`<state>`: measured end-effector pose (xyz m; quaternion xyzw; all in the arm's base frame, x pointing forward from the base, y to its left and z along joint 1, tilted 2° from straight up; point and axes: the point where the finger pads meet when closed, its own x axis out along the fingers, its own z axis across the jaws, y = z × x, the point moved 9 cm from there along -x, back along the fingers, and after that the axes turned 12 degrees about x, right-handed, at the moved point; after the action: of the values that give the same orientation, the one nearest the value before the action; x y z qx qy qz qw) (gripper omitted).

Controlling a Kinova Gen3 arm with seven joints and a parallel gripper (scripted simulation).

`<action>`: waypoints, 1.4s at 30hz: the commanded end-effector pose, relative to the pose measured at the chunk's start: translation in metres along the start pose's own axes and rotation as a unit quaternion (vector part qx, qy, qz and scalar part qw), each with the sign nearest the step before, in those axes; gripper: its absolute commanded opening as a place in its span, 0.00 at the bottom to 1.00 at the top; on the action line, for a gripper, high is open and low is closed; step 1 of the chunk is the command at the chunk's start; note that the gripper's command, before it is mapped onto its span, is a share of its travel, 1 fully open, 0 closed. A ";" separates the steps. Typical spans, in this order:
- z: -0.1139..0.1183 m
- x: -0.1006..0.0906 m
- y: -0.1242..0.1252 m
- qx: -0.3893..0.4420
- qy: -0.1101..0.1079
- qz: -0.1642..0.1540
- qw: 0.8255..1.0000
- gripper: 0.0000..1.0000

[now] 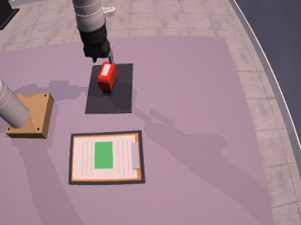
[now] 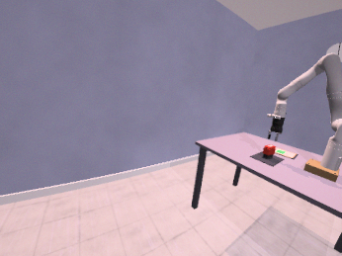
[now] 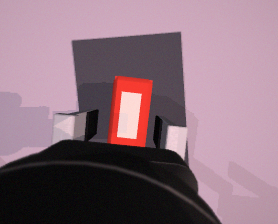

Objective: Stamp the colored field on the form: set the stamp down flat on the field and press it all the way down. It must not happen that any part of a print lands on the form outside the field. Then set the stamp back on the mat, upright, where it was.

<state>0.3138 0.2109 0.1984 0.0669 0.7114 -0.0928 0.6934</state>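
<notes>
While the gripper hangs above the table, things lie about it thus.
Base: a wooden block [image 1: 30, 115] sits well to the gripper's left in the top view, with an arm link rising from it.
Form: a clipboard [image 1: 106, 157] with lined paper and a green field [image 1: 103, 155] lies well apart from the gripper, nearer the table's front edge.
Gripper: the gripper [image 1: 103, 58] points down over the mat's far edge, above the stamp; fingers stand wide apart, nothing between them.
Stamp: the stamp [image 1: 106, 77], red with a white label on top, stands upright on the mat, directly below the gripper; in the wrist view it shows in the gap between the fingers, touching neither.
Mat: the mat [image 1: 122, 98], dark and square, lies under stamp and gripper.
Table: the table [image 2: 227, 146] is mauve with dark legs.
</notes>
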 end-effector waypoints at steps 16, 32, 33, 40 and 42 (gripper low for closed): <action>-0.002 -0.001 0.003 0.005 -0.002 0.006 1.000 1.00; -0.002 -0.001 0.003 0.005 -0.002 0.005 1.000 1.00; -0.002 -0.001 0.003 0.005 -0.002 0.006 1.000 1.00; -0.001 0.023 0.003 0.005 -0.003 0.006 1.000 1.00; -0.001 0.025 0.003 0.005 -0.003 0.006 1.000 1.00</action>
<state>0.3136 0.2141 0.1822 0.0739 0.7060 -0.0903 0.6986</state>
